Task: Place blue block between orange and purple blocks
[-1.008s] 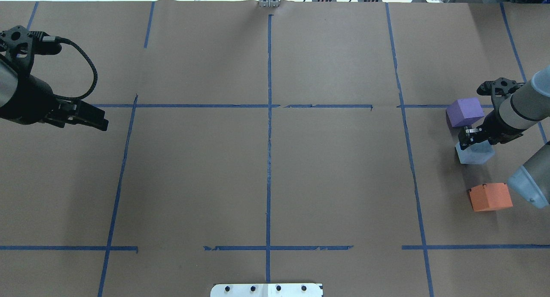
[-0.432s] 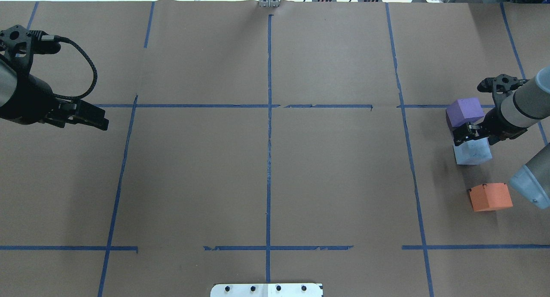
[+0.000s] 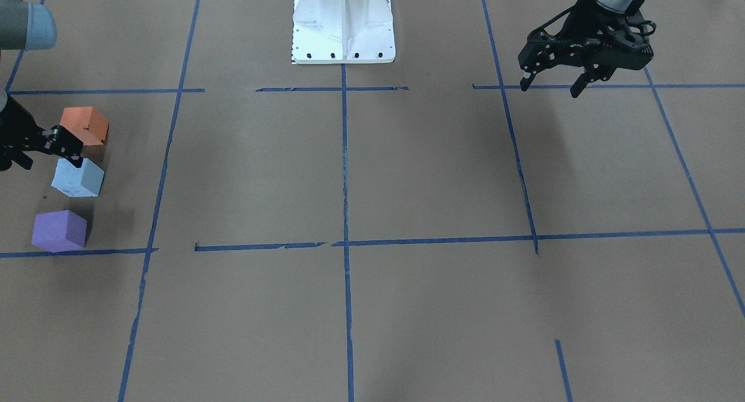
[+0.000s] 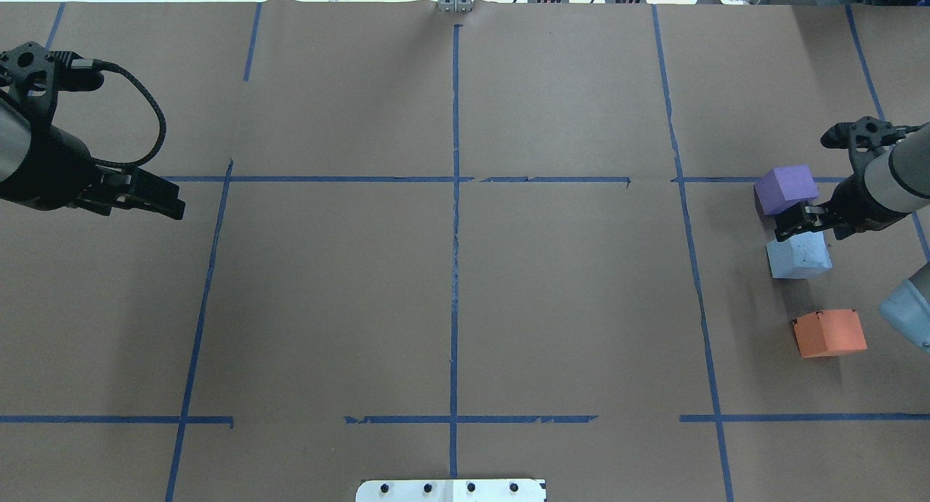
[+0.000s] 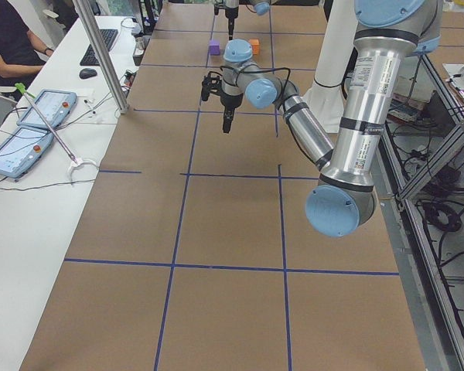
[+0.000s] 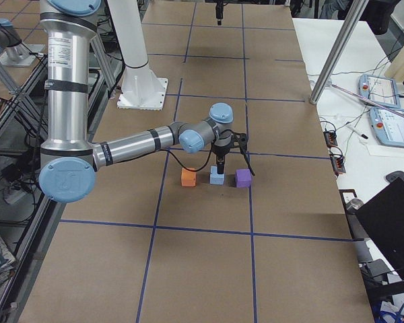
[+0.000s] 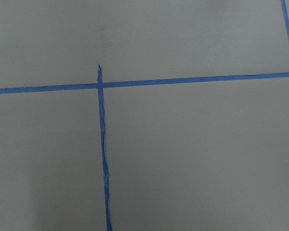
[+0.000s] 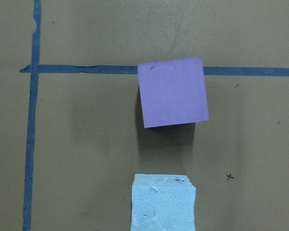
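The pale blue block (image 4: 798,256) rests on the table between the purple block (image 4: 786,188) and the orange block (image 4: 828,333), at the far right and apart from both. My right gripper (image 4: 810,226) hovers just above the blue block, open and empty. In the front view the fingers (image 3: 68,148) stand spread over the blue block (image 3: 77,177), with the orange block (image 3: 85,125) and the purple block (image 3: 59,230) on either side. The right wrist view shows the blue block (image 8: 164,202) below the purple block (image 8: 172,91). My left gripper (image 3: 550,86) is open and empty at the far left.
Brown paper covers the table (image 4: 450,306), marked with blue tape lines (image 4: 455,197). The white robot base plate (image 3: 343,24) sits at the table's near edge. The left wrist view shows only paper and tape (image 7: 103,144).
My right gripper has let go of the blue block and lifted off it, drawing back toward the right. The block, tilted before, now sits flat. The left arm barely moved.
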`<state>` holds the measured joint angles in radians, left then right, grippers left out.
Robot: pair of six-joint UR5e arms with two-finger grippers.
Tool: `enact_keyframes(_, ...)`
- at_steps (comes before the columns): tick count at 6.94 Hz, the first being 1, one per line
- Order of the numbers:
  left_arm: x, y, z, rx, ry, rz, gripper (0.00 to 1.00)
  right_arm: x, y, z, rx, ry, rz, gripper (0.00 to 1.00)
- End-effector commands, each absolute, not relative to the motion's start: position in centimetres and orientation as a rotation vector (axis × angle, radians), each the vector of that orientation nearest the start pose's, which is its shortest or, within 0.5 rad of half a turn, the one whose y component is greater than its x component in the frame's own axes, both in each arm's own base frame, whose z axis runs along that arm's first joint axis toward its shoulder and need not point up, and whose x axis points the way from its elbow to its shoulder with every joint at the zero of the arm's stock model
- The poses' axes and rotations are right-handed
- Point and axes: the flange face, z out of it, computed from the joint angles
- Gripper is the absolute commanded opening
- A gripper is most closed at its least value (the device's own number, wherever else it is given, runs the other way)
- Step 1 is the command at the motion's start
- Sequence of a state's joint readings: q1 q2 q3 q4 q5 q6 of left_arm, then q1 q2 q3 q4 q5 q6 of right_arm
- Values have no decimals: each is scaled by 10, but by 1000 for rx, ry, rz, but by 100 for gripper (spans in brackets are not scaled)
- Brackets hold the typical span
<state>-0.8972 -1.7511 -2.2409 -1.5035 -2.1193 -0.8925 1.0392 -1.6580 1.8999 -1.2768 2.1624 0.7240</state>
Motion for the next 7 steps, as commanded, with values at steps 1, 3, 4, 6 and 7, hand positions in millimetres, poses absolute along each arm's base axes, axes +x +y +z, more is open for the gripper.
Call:
enact_keyframes(1,218,-417,297,207,857,88,100,-95,-428,517,102,-819,36,100)
enact_keyframes(3,155,-420,362,260,740,252,100,-2,-402,561,127,-888,24,100)
enact_keyframes(4,92,-413,405,272,676,287,100,12,-385,580,120,-872,-10,100)
enact_keyframes(6,-4,-422,491,253,681,382,100,50,-368,603,99,-842,-53,100)
enact_keyframes(7,-50,-429,534,254,655,397,100,54,-373,602,82,-834,-67,100)
